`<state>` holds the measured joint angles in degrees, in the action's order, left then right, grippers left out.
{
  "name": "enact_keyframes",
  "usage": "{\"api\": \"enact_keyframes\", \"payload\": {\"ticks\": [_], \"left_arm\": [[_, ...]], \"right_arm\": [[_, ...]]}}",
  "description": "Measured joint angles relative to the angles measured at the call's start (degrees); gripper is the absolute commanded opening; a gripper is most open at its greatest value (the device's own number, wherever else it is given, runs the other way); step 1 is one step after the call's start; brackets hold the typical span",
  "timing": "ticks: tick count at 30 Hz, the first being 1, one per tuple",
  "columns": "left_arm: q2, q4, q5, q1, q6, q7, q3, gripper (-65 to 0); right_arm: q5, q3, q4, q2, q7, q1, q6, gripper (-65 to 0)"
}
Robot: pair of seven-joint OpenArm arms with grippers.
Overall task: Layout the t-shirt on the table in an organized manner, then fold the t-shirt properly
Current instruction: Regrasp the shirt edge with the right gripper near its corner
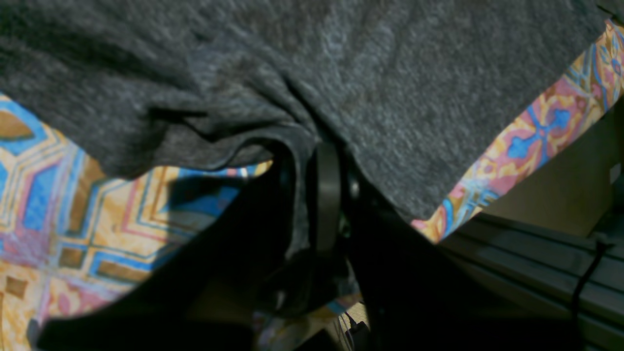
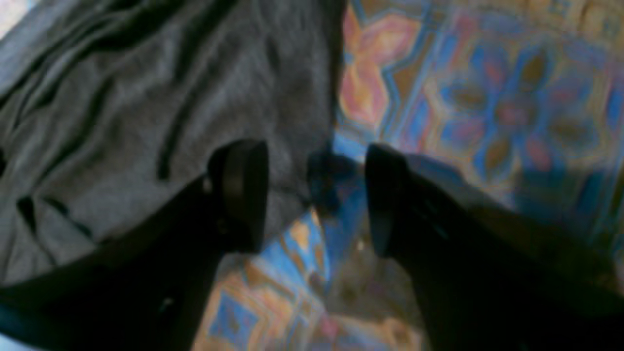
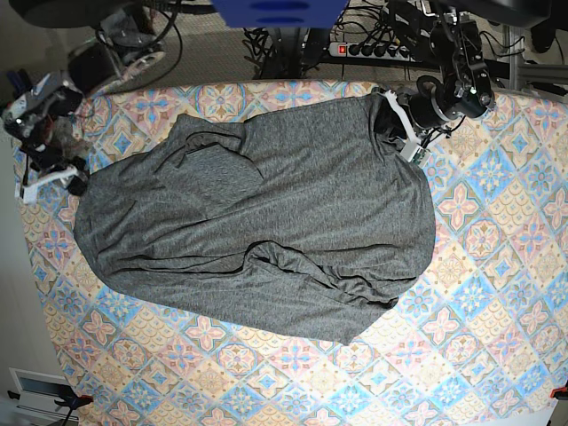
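The dark grey t-shirt [image 3: 266,213] lies spread and wrinkled across the middle and left of the tile-print table [image 3: 497,266]. My left gripper [image 3: 391,125] is at the shirt's far right corner. The left wrist view shows that gripper [image 1: 319,165] shut on a bunched fold of the t-shirt [image 1: 390,73], well above the table [image 1: 73,209]. My right gripper [image 3: 77,185] is at the shirt's left edge. In the blurred right wrist view the gripper [image 2: 314,195] is open, with one finger over the t-shirt [image 2: 146,122], the other over bare table [image 2: 487,97], and the shirt's edge between them.
A power strip with cables [image 3: 373,44] and a blue object [image 3: 275,11] lie beyond the far table edge. The table's edge and a grey rail [image 1: 536,263] are close to my left gripper. Bare table extends to the right and front of the shirt.
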<state>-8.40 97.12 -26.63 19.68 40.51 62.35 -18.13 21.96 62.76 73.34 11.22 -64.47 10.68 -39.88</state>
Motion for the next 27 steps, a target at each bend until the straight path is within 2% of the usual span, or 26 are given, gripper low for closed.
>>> {"api": "enact_keyframes", "payload": {"ticks": [2, 4, 6, 8, 12, 21, 27], "left_arm": [[0.0, 0.0, 0.0, 0.0, 0.0, 0.0, 0.0, -59.8], [0.0, 0.0, 0.1, 0.0, 0.0, 0.0, 0.0, -59.8], [0.0, 0.0, 0.1, 0.0, 0.0, 0.0, 0.0, -59.8], [0.0, 0.0, 0.0, 0.0, 0.0, 0.0, 0.0, -59.8], [0.0, 0.0, 0.0, 0.0, 0.0, 0.1, 0.0, -59.8], [0.0, 0.0, 0.0, 0.0, 0.0, 0.0, 0.0, -59.9], [0.0, 0.0, 0.0, 0.0, 0.0, 0.0, 0.0, -59.9]], "right_arm": [[3.6, 0.2, -3.5, 2.7, 0.2, 0.0, 0.2, -34.6], [5.2, 0.3, -6.8, 4.1, 2.1, 0.4, 0.3, -34.6], [3.4, 0.1, -9.9, 3.6, 2.4, 0.6, 0.3, -34.6], [4.1, 0.0, -12.2, 3.5, 5.6, 0.3, -0.1, -34.6], [3.4, -0.3, -14.6, 5.3, 6.9, 0.5, -0.4, -34.6], [3.0, -3.1, -16.5, 5.9, 9.2, 0.7, -0.4, -34.6], [2.8, -10.9, -15.7, 5.9, 9.7, 1.0, 0.0, -34.6]]}}
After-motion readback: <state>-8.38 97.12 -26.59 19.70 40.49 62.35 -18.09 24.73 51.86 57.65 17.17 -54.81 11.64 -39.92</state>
